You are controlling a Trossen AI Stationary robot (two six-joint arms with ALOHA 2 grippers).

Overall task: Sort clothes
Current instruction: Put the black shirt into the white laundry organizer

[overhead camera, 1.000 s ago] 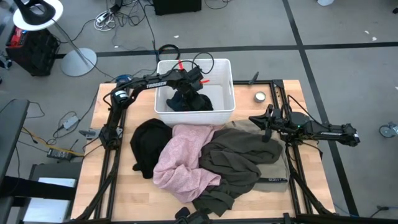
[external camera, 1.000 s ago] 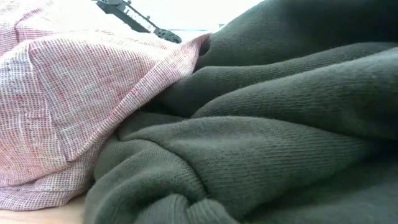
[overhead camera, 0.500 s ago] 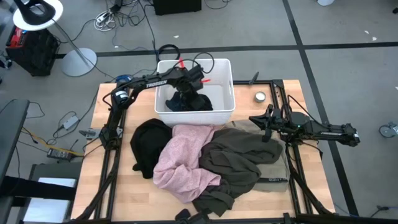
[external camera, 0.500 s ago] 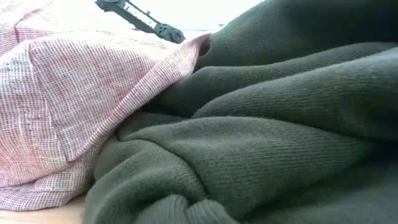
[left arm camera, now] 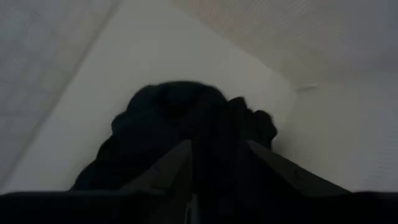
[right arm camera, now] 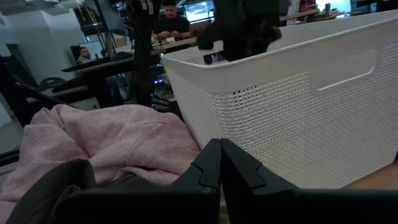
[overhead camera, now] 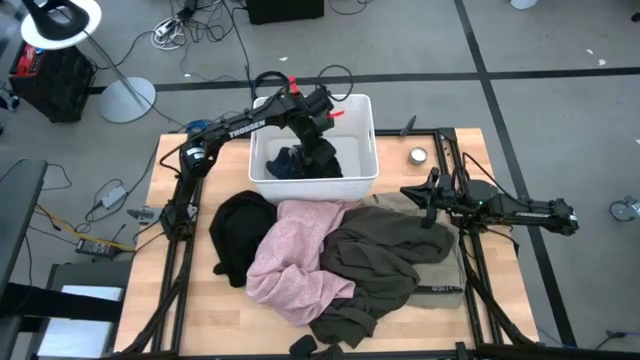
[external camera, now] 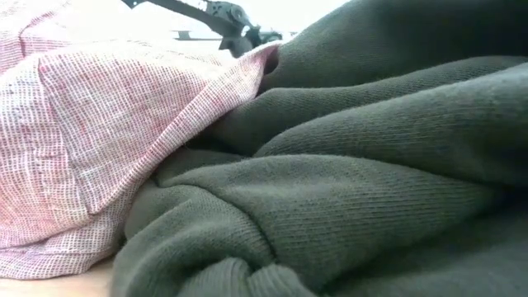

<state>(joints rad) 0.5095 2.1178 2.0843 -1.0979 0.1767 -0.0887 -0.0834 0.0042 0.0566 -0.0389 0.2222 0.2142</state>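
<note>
Above the white bin [overhead camera: 362, 140] at the far side of the worktop [overhead camera: 200, 300]: left end effector [overhead camera: 322, 150], fingers [left arm camera: 171, 171] spread and released over the dark teal-blue garment [overhead camera: 300, 165] already lying bunched inside. Holding nothing. Parked on the right edge near a small round tin [overhead camera: 417, 155]: right end effector [overhead camera: 428, 195], fingers [right arm camera: 208, 168] pressed together, empty, tips just beside the bin's wall. Heaped in front of the bin, touching and overlapping: black garment [overhead camera: 240, 230], pale pink garment [overhead camera: 300, 255], olive-brown garment [overhead camera: 385, 260], a grey-beige piece [overhead camera: 440, 290] plainly showing beneath the olive one. Best handled, by the look of it, with a straight lift clear of the rim before swinging toward the pile, no fabric snagged on the fingertips, then a pinch high on a single top fold, likely the black one lying nearest, to avoid dragging its neighbours along.
</note>
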